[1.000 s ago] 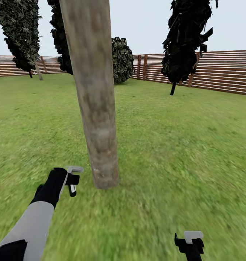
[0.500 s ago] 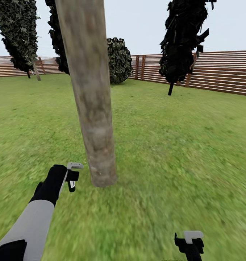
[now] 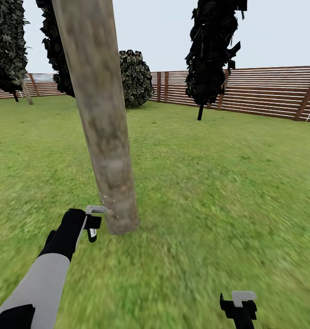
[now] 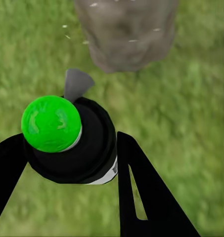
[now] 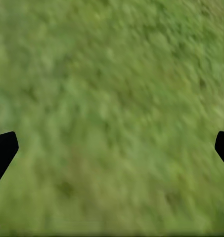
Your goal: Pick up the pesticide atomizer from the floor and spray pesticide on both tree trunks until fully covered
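Near trunk [image 3: 110,183] base, left gripper [image 4: 67,163] clamps atomizer [image 4: 67,140], fingers tight on black body, nozzle aimed at bark just beside: likely spraying low section. Right gripper [image 3: 239,305] low at right over grass [image 3: 209,192], fingers spread wide, holding nothing, kept clear.

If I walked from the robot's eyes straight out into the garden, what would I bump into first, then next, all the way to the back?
Left hand holding the sprayer → thick tree trunk → open grass → round leafy bush → brown slat fence.
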Controlling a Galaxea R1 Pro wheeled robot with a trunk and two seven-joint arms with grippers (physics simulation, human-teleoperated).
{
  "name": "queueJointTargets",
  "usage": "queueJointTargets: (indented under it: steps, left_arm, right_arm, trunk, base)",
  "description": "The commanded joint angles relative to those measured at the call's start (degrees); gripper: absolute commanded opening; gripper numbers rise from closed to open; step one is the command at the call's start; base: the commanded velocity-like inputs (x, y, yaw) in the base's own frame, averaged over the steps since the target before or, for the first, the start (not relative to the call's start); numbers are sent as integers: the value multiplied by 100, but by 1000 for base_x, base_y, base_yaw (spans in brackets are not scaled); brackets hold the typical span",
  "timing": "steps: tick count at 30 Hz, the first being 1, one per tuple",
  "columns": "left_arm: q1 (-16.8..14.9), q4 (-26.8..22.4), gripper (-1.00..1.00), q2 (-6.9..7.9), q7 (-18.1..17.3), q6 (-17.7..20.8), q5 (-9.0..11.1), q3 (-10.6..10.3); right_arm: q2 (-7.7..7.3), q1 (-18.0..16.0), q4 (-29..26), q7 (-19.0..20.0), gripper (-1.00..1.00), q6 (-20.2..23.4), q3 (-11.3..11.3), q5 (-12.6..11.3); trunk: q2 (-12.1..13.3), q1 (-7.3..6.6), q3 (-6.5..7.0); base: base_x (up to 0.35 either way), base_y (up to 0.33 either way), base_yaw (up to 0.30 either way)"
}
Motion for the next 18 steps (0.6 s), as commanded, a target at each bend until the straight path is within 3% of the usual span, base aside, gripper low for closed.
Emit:
queueJointTargets:
  steps: [1, 4, 9, 13, 15, 18]
  left_arm:
    - [-17, -10, -100, -28, -51, 11, -83, 13]
    - [-73, -70, -100, -71, -58, 22, -89, 35]
    - [-119, -147, -100, 456, -84, 56, -83, 84]
    - [-268, -149, -100, 383, -85, 71, -75, 52]
    - [-381, -149, -100, 198, -83, 76, -79, 32]
    - [-534, -148, -100, 132, -76, 81, -81, 46]
  right_arm:
    - [0, -4, 10, -24, 100, -16, -41, 61]
    - [0, -4, 12, -24, 100, -16, -36, 62]
    - [1, -4, 13, -24, 100, -16, -33, 61]
    - [1, -4, 13, -24, 100, -16, -33, 62]
    - [4, -4, 14, -24, 100, -16, -33, 67]
    - [3, -4, 13, -24, 100, -16, -33, 69]
  trunk:
    - [-2, -1, -5]
    - [-2, -1, -5]
    - [-2, -1, -5]
    - [-2, -1, -5]
    - [-2, -1, -5]
    - [-2, -1, -5]
  base:
    - [-4, 1, -7]
    - [-1, 0, -2]
    - [0, 0, 0]
    - [0, 0, 0]
    - [0, 0, 0]
    - [0, 0, 0]
